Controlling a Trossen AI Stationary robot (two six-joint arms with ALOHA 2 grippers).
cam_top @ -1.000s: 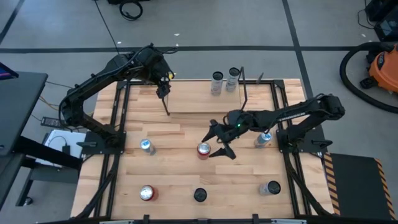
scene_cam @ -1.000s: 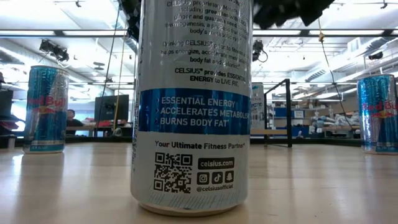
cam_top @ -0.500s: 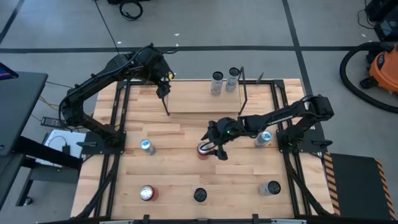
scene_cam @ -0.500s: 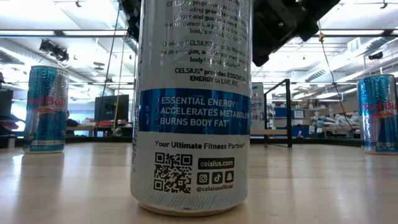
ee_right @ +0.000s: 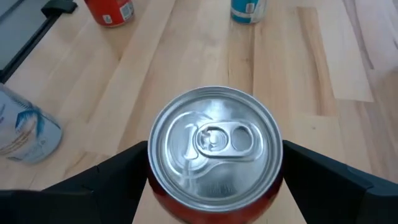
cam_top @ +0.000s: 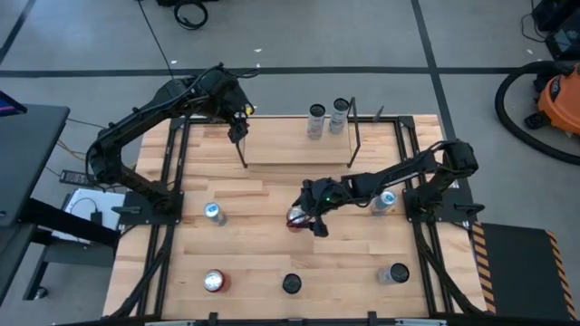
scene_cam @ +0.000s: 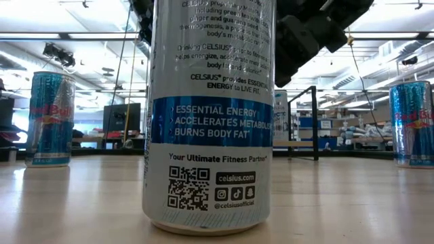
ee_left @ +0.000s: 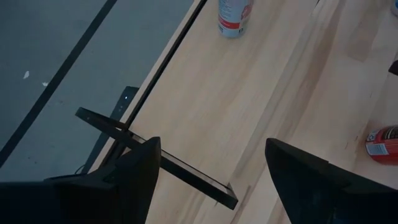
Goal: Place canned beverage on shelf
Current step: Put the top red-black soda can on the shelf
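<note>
**Right gripper straddles the red can at mid-table**

Readable print, low view: the big white-and-blue can (scene_cam: 207, 115) filling the centre of the frame reads "CELSIUS", "ESSENTIAL ENERGY / ACCELERATES METABOLISM / BURNS BODY FAT", "Your Ultimate Fitness Partner", "celsius.com" and "@celsiusofficial", with a QR code at lower left of its label. A blue-and-silver can (scene_cam: 51, 118) at the left edge and another (scene_cam: 412, 123) at the right edge both carry Red Bull lettering.

Task can: the red can (cam_top: 296, 218) stands upright just below the centre of the high view, on the bare tabletop (cam_top: 254, 263), well apart from the shelf (cam_top: 294, 149) in the upper middle. Two pale cans (cam_top: 327, 118) stand at the shelf's upper edge.

Right gripper (cam_top: 306, 215): spread wide, one finger on each side of the red can. The right wrist view looks straight down on the silver lid and pull tab (ee_right: 215, 142), a dark finger (ee_right: 106, 180) at the lower left and its mate at the lower right; small gaps show between fingers and can, no pinch yet.

Left gripper (cam_top: 239, 131): hangs at the upper left of the high view, over the shelf's left corner. Fingers (ee_left: 134, 171) stand partly apart, pinching nothing.
</note>
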